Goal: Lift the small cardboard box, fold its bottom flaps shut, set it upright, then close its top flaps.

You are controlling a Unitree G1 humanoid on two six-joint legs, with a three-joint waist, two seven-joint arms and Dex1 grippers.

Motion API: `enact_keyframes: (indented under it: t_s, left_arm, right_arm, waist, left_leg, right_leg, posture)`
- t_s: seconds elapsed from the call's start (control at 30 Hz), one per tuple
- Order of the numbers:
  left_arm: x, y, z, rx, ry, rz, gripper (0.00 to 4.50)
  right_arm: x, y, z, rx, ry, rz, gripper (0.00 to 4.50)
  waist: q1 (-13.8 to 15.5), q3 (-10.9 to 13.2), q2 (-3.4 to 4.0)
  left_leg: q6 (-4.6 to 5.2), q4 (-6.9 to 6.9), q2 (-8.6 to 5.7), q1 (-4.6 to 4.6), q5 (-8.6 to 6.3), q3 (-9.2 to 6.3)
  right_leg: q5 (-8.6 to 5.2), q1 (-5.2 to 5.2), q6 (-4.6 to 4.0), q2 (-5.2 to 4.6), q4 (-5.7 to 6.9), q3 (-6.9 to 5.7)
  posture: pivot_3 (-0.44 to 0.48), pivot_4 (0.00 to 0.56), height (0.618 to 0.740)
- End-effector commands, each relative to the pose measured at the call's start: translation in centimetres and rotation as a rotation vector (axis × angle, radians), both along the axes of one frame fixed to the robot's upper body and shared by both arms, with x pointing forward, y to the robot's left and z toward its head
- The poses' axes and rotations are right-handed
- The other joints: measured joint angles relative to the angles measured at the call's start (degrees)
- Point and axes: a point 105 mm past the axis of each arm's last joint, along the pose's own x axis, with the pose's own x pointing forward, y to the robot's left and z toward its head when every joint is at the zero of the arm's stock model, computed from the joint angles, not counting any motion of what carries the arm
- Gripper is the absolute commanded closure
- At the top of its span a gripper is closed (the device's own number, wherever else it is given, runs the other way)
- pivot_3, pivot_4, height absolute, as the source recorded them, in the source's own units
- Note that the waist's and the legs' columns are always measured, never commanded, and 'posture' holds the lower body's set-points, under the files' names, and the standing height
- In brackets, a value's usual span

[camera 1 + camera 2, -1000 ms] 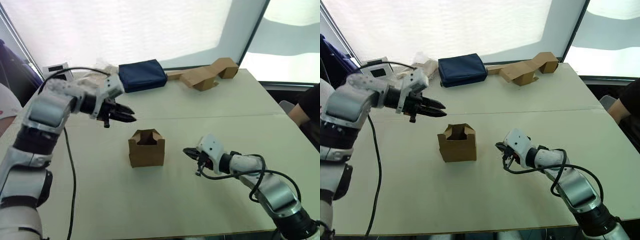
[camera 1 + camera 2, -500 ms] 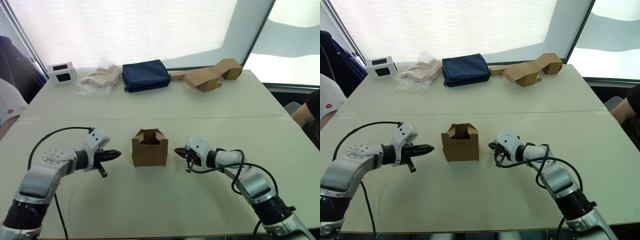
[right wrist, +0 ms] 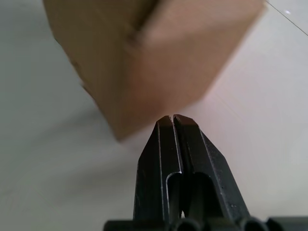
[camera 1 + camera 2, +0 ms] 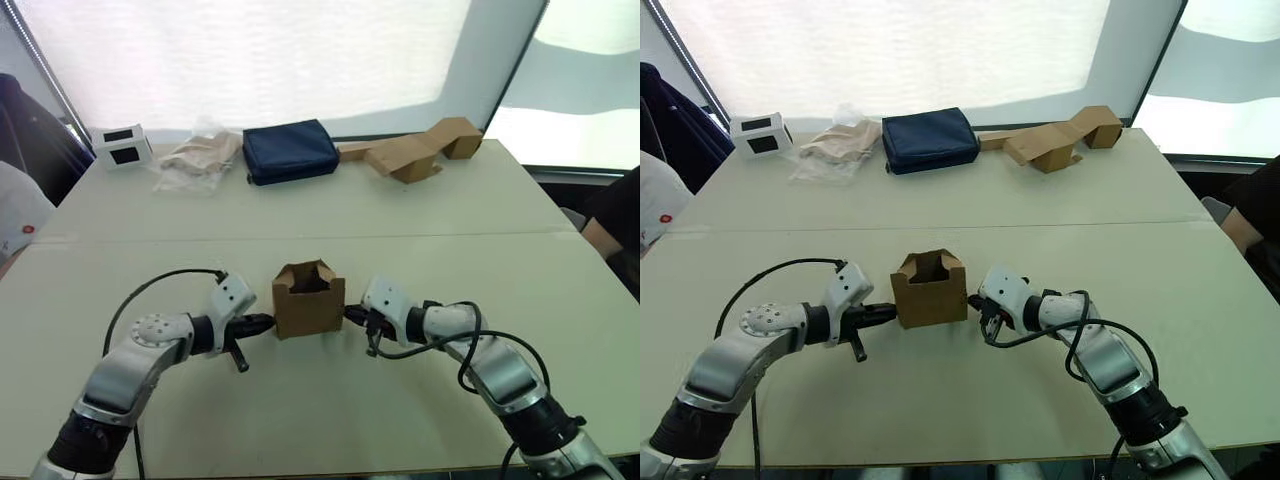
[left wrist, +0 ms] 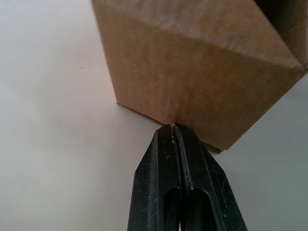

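Observation:
The small cardboard box (image 4: pixel 309 300) stands on the table's near middle, turned slightly, with its top flaps (image 4: pixel 310 272) up and its top open. Its bottom flaps are hidden underneath. My left gripper (image 4: pixel 268 321) is shut, and its tips press the box's lower left wall; the left wrist view shows the tips (image 5: pixel 173 126) touching the box (image 5: pixel 192 72) near its bottom edge. My right gripper (image 4: pixel 350 313) is also shut, tips at the box's lower right wall. In the right wrist view the gripper (image 3: pixel 172 117) meets the box (image 3: pixel 144 57), which looks tilted.
Along the table's far edge lie a white box with black panels (image 4: pixel 119 145), a crumpled clear bag (image 4: pixel 196 155), a navy pouch (image 4: pixel 290 150) and bent cardboard pieces (image 4: pixel 420 150). A person sits at the right edge (image 4: pixel 612 215), another at the left (image 4: pixel 15 215).
The left arm dropped from above the table to box level. Both shut grippers closed in from the sides until they touch the box, and the box has turned a little.

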Motion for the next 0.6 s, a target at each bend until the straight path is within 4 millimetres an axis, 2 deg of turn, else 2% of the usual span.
enact_keyframes:
  t_s: [0.03, 0.37, 0.53, 0.6]
  left_arm:
    - [0.2, -1.1, 0.5, 0.005, -0.053, -0.044, 4.49]
    - [0.0, -1.9, 0.1, -0.015, -0.021, -0.082, 4.49]
    - [-0.5, -0.3, -0.9, 0.022, 0.017, -0.076, 4.49]
    - [0.0, 0.7, -1.3, 0.050, -0.011, -0.035, 4.49]
  right_arm:
    - [-1.0, 0.6, 1.0, 0.022, -0.022, 0.032, 4.50]
    - [-1.4, -0.1, 0.3, 0.001, 0.004, -0.004, 4.50]
    - [-0.9, -0.8, 0.7, -0.021, -0.026, -0.015, 4.50]
    - [-0.8, -1.2, 0.8, -0.035, -0.031, -0.016, 4.50]
  waist:
    - [-0.02, 0.00, 0.00]
    - [-0.06, -0.01, 0.00]
    - [-0.12, -0.01, 0.01]
    - [-0.14, -0.01, 0.01]
  left_leg:
    - [0.00, 0.00, 0.00, 0.00, 0.00, 0.00]
    - [0.00, 0.00, -0.01, 0.02, 0.00, 0.00]
    - [0.00, 0.00, -0.01, 0.02, 0.00, 0.00]
    - [0.00, 0.00, -0.01, 0.03, 0.00, 0.00]
  right_leg:
    - [0.00, 0.00, 0.00, 0.00, 0.00, 0.00]
    - [0.00, 0.00, 0.00, 0.05, 0.00, 0.00]
    - [0.00, 0.00, 0.00, 0.06, 0.00, 0.00]
    - [0.00, 0.01, 0.00, 0.05, 0.00, 0.00]
  posture:
    - [0.000, 0.150, 0.740]
    - [0.000, 0.150, 0.740]
    - [0.000, 0.150, 0.740]
    - [0.000, 0.150, 0.740]
